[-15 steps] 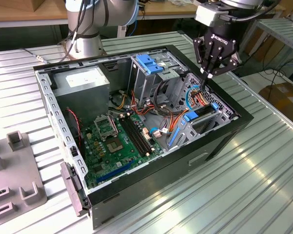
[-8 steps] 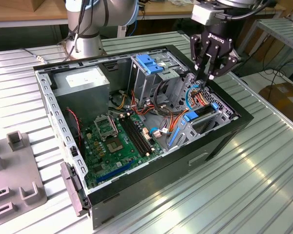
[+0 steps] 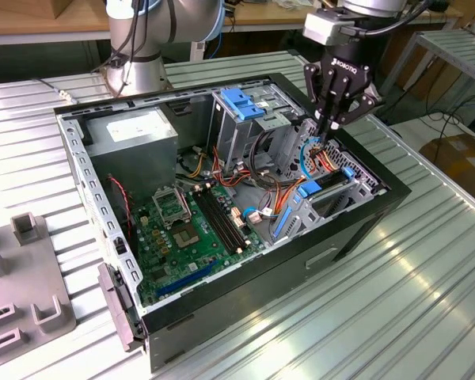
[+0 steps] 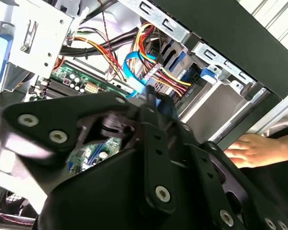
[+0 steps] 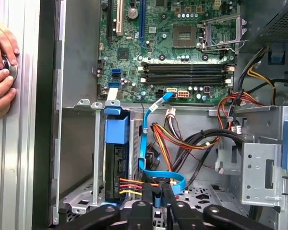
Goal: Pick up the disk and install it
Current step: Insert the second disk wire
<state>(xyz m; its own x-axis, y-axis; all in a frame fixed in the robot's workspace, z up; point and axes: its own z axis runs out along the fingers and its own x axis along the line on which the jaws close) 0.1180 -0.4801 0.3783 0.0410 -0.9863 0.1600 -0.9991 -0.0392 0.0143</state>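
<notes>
The disk sits on edge in the metal bay at the case's front corner, at the exterior view's right, with blue rails along it. In the first wrist view the disk lies under a blue tab, and red, yellow and black wires are plugged into its end. My gripper hangs just above that bay and next to the disk. Its fingers are closed together on the loose end of a blue data cable that loops up from the motherboard. The gripper is apart from the disk itself.
The open black case lies on a ribbed metal table. Inside are the motherboard, a grey power-supply box and a drive cage with a blue handle. A person's hands rest beside the case. Grey fixtures stand at the exterior view's left.
</notes>
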